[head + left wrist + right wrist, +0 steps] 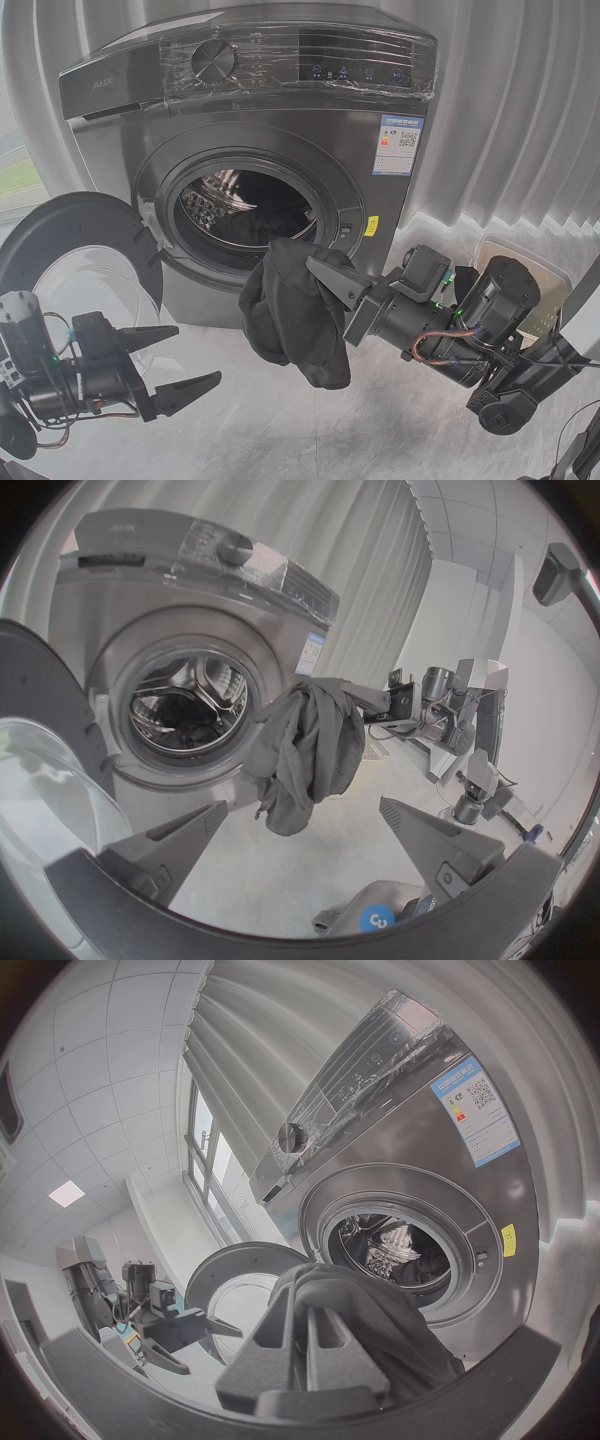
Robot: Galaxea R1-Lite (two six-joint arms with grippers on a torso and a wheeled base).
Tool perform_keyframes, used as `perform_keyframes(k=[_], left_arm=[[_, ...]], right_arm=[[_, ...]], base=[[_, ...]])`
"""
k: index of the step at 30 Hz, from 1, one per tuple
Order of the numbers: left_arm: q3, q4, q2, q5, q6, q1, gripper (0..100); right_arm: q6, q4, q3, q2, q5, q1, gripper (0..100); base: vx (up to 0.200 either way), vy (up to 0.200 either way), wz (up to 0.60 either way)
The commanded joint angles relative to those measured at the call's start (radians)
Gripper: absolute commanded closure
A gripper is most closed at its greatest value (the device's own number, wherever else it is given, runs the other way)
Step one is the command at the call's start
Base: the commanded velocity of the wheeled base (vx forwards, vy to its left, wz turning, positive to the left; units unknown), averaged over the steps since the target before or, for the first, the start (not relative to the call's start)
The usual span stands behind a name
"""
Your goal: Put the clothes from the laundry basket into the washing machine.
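Blue-edged energy label (398, 145) at 2 o'clock of the drum opening (250, 200) on the washing machine (250, 125), small yellow sticker (372, 225) at 3 o'clock. Pinched tight in right gripper (312, 262): black garment (294, 319), hanging at 6 o'clock of the opening, just outside it. Spread wide, holding nothing: left gripper (199, 352), at 8 o'clock by the swung-open door (69, 231).

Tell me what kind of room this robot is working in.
Likely a laundry corner of a lab or showroom: front-loading washing machine with its door open, pleated curtains behind, a panelled office ceiling.
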Motion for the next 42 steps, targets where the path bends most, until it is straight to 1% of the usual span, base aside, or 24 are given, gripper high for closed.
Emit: perform_keyframes(k=[1, 3, 7, 9, 10, 12, 14, 15, 16, 21, 25, 31, 32, 42], left_arm=[[-0.012, -0.058, 0.189, -0.001, -0.016, -0.055, 0], [-0.035, -0.105, 0.265, -0.001, -0.025, -0.06, 0], [-0.051, -0.204, 0.354, 0.007, -0.033, -0.078, 0], [-0.06, -0.257, 0.393, 0.024, -0.04, -0.089, 0], [-0.063, -0.276, 0.41, 0.033, -0.054, -0.094, 0], [-0.071, -0.316, 0.44, 0.061, -0.108, -0.118, 0], [-0.075, -0.349, 0.463, 0.087, -0.168, -0.14, 0], [-0.075, -0.363, 0.474, 0.095, -0.187, -0.147, 0], [-0.077, -0.382, 0.485, 0.098, -0.2, -0.154, 0], [-0.08, -0.47, 0.554, 0.101, -0.21, -0.158, 0], [-0.064, -0.532, 0.6, 0.102, -0.212, -0.163, 0], [-0.06, -0.575, 0.63, 0.107, -0.223, -0.18, 0], [-0.058, -0.578, 0.634, 0.11, -0.224, -0.184, 100], [-0.061, -0.619, 0.646, 0.116, -0.224, -0.192, 100]], right_arm=[[0.014, -0.003, 0.004, 0.002, -0.001, 0.003, 100], [0.016, -0.007, 0.005, 0.002, 0.001, 0.003, 100], [0.016, -0.009, 0.008, 0.002, -0.001, 0.005, 100], [0.017, -0.011, 0.014, 0.002, 0.001, 0.006, 100], [0.017, -0.009, 0.014, 0.002, 0.001, 0.006, 100], [0.017, -0.011, 0.019, 0.0, 0.001, 0.005, 100], [0.017, -0.011, 0.023, 0.0, 0.001, 0.006, 100], [0.017, -0.011, 0.023, 0.0, 0.001, 0.006, 100], [0.017, -0.011, 0.023, 0.0, 0.001, 0.008, 100], [0.017, -0.011, 0.023, -0.001, 0.001, 0.008, 100], [0.017, -0.011, 0.023, -0.001, 0.001, 0.008, 100], [0.017, -0.011, 0.023, -0.001, 0.001, 0.003, 100], [0.017, -0.011, 0.023, -0.001, 0.001, 0.0, 100], [0.017, -0.011, 0.036, -0.006, -0.001, -0.001, 100]], base=[[0.0, 0.0, 0.0], [0.0, 0.0, 0.0], [0.0, 0.0, 0.0], [0.0, 0.0, 0.0], [0.0, 0.0, 0.0], [0.0, 0.0, 0.0], [0.0, 0.0, 0.0], [0.0, 0.0, 0.0], [0.0, 0.0, 0.0], [0.0, 0.0, 0.0], [0.0, 0.0, 0.0], [0.0, 0.0, 0.0], [0.0, 0.0, 0.0], [0.0, 0.0, 0.0]])
